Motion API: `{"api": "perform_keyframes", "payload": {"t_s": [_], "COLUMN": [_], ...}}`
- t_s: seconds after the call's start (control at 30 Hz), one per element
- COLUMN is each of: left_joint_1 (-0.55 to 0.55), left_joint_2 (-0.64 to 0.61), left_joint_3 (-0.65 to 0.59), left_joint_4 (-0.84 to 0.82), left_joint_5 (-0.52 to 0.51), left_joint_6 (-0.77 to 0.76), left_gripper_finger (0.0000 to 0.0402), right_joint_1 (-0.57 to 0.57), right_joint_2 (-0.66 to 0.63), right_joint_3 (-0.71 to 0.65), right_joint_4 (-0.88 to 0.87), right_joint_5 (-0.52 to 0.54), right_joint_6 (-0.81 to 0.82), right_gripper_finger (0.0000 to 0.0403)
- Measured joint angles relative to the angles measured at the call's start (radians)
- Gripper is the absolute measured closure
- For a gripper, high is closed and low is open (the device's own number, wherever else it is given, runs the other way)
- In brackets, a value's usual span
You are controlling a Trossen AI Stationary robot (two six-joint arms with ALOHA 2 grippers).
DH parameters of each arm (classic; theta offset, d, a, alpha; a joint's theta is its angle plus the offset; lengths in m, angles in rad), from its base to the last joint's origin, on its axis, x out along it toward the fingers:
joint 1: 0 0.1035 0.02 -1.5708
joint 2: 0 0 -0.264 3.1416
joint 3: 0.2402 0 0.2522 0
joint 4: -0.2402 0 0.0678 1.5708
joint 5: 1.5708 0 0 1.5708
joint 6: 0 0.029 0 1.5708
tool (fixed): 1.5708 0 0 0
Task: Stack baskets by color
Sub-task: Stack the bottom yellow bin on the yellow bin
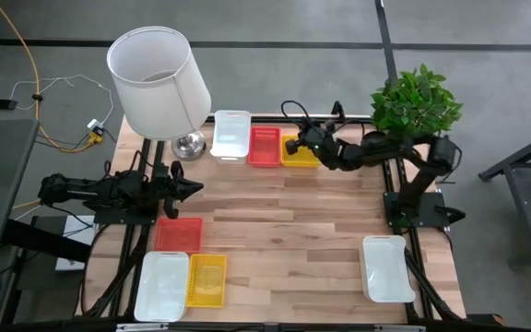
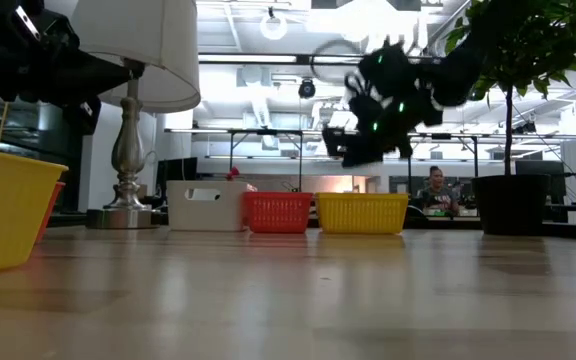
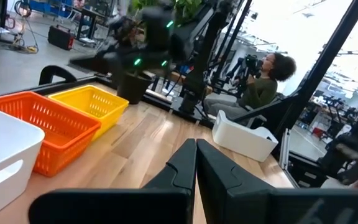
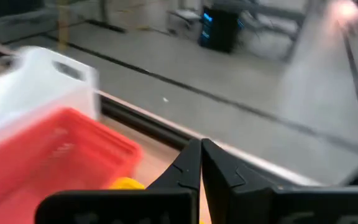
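Along the far edge three baskets stand side by side on their bases: a white basket (image 1: 230, 135), a red basket (image 1: 264, 146) and a yellow basket (image 1: 300, 153). My right gripper (image 1: 293, 144) is shut and hovers above the yellow basket's left end, clear of its rim in the low view (image 2: 343, 150). Its wrist view shows the shut fingertips (image 4: 201, 149) beside the red basket (image 4: 48, 162). At the near left lie a red basket (image 1: 178, 234), a white basket (image 1: 162, 284) and a yellow basket (image 1: 206, 279). Another white basket (image 1: 384, 267) sits near right. My left gripper (image 1: 192, 187) waits shut at the left edge.
A table lamp with a white shade (image 1: 159, 83) stands at the far left corner, next to the white basket. A potted plant (image 1: 416, 101) stands at the far right behind the right arm. Bare wood (image 1: 293, 231) lies across the table's middle. A person sits beyond the table (image 3: 260, 81).
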Motion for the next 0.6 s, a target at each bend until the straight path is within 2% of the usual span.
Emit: {"api": "perform_keyframes", "payload": {"t_s": [0.17,0.33,0.43,0.6], "left_joint_1": [0.000,0.000,0.000,0.000], "left_joint_2": [0.000,0.000,0.000,0.000], "left_joint_3": [0.000,0.000,0.000,0.000], "left_joint_4": [-0.007,-0.005,0.008,0.040], "left_joint_5": [0.000,0.003,0.003,0.003], "left_joint_6": [0.000,0.000,0.000,0.022], "left_gripper_finger": [0.0401,0.0401,0.0401,0.0401], "right_joint_1": [0.120,0.285,0.382,0.500], "right_joint_2": [-0.135,-0.266,-0.320,-0.332], "right_joint_3": [-0.012,-0.134,-0.252,-0.445], "right_joint_4": [-0.087,-0.090,0.030,0.399], "right_joint_5": [-0.119,-0.134,-0.142,-0.202], "right_joint_6": [-0.154,-0.176,-0.145,-0.156], "right_gripper_finger": [0.0403,0.0403,0.0403,0.0403]}}
